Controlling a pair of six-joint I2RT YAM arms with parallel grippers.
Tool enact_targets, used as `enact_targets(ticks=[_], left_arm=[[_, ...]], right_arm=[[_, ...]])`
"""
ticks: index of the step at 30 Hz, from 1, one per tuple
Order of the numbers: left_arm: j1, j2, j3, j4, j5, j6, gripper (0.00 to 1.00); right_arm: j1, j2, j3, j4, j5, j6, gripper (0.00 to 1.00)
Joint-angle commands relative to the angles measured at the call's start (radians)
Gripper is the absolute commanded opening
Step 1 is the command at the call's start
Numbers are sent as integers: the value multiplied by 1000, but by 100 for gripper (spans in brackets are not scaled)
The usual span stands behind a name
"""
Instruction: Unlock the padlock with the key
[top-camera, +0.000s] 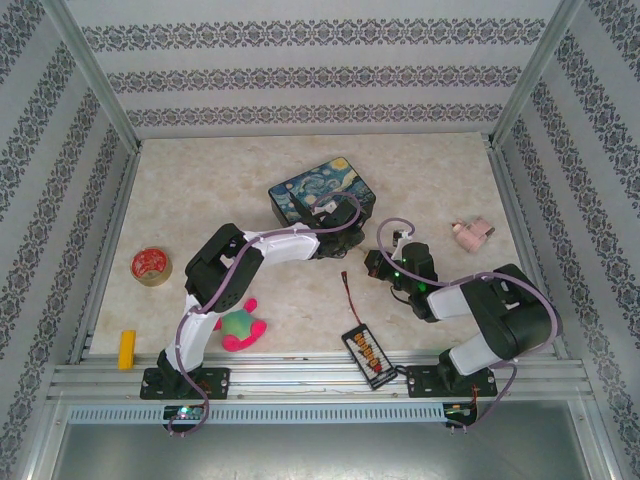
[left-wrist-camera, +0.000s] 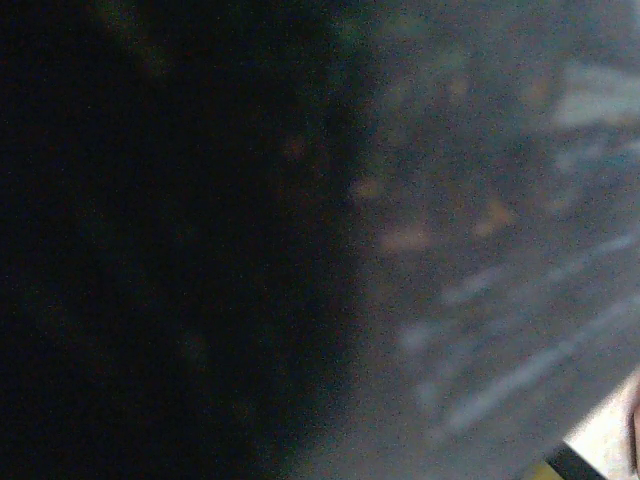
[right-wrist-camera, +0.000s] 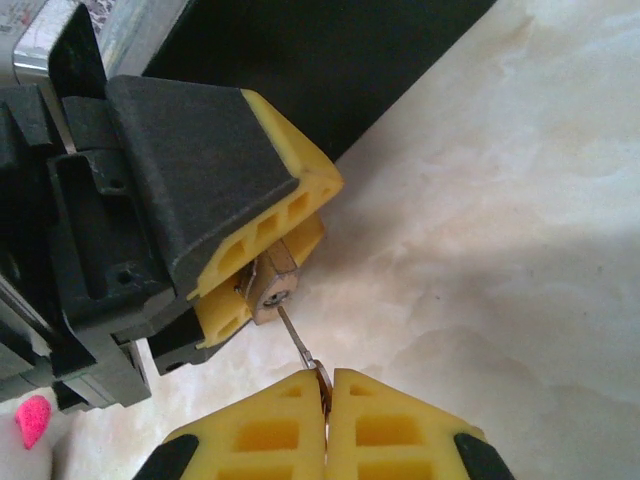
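In the right wrist view, the small brass padlock (right-wrist-camera: 268, 290) is pinched between the yellow fingers of my left gripper (right-wrist-camera: 272, 262), keyhole end facing the camera. My right gripper (right-wrist-camera: 327, 388) is shut on the head of the thin silvery key (right-wrist-camera: 301, 347). The key's blade slants up-left and its tip sits at the padlock's keyhole. From above, the left gripper (top-camera: 347, 228) reaches in beside the tin box and the right gripper (top-camera: 386, 262) points at it, close by. The left wrist view is dark and blurred, and the padlock's shackle is hidden.
The painted tin box (top-camera: 322, 192) stands just behind the grippers. A red tape roll (top-camera: 151, 265) and a yellow block (top-camera: 127, 348) lie at the left. A pink-green plush (top-camera: 240, 325) sits near the left arm's base, a wired connector board (top-camera: 367, 352) at front centre, a pink object (top-camera: 470, 233) at right.
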Motion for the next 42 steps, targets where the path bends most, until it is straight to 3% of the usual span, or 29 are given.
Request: enact_targets(ticks=[1, 30, 42], left_arm=[[13, 35, 5, 33, 24, -50, 17], [15, 42, 5, 46, 34, -64, 17], [13, 51, 4, 62, 59, -74, 16]], right_arm=[[12, 23, 24, 69, 8, 14, 0], [26, 124, 24, 188, 23, 58, 0], [48, 211, 29, 328, 40, 105, 0]])
